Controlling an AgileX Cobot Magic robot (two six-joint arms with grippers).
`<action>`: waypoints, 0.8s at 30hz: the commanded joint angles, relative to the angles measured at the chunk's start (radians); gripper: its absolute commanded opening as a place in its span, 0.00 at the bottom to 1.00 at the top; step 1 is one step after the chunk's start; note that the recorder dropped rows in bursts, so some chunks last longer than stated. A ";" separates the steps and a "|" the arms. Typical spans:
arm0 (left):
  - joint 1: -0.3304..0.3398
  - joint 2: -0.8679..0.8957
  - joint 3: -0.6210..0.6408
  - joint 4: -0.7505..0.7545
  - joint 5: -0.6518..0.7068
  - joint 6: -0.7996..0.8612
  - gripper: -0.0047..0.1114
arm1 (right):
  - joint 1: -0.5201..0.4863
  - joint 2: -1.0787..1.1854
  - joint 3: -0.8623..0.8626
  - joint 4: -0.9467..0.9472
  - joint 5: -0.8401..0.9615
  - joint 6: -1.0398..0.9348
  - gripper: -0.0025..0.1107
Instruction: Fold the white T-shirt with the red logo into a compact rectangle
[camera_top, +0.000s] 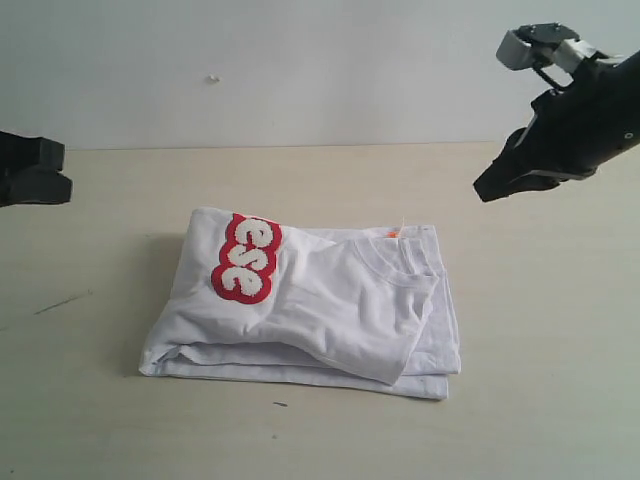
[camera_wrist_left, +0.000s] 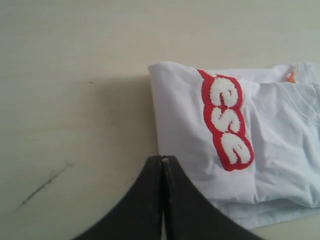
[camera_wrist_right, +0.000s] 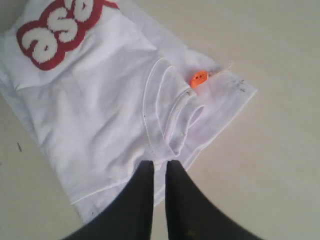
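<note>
The white T-shirt (camera_top: 330, 310) lies folded into a thick, roughly rectangular bundle in the middle of the table, its ribbed collar (camera_wrist_right: 165, 110) and orange neck tag (camera_wrist_right: 198, 78) on top. Part of the red logo (camera_top: 247, 260) shows at the bundle's far left corner, reading "ese". My left gripper (camera_top: 64, 172) hovers at the left edge of the exterior view, shut and empty, off the shirt (camera_wrist_left: 280, 145). My right gripper (camera_top: 488, 190) hangs raised at the upper right, above and beyond the shirt's right side. Its fingers (camera_wrist_right: 145, 175) stand a narrow gap apart with nothing between them.
The shirt rests on a pale beige table (camera_top: 100, 400) that meets a plain white wall (camera_top: 300, 70) behind. A thin dark scuff mark (camera_top: 60, 302) lies on the table to the left of the shirt. A small dark speck (camera_top: 280, 404) sits in front of it.
</note>
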 joint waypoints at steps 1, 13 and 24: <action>0.009 -0.128 0.097 0.005 -0.099 0.018 0.04 | -0.004 -0.121 0.094 -0.004 -0.119 0.026 0.11; 0.009 -0.602 0.382 -0.010 -0.313 0.016 0.04 | -0.004 -0.668 0.503 0.078 -0.506 0.023 0.11; 0.009 -0.950 0.563 -0.024 -0.315 0.010 0.04 | -0.004 -1.074 0.657 0.109 -0.526 0.023 0.11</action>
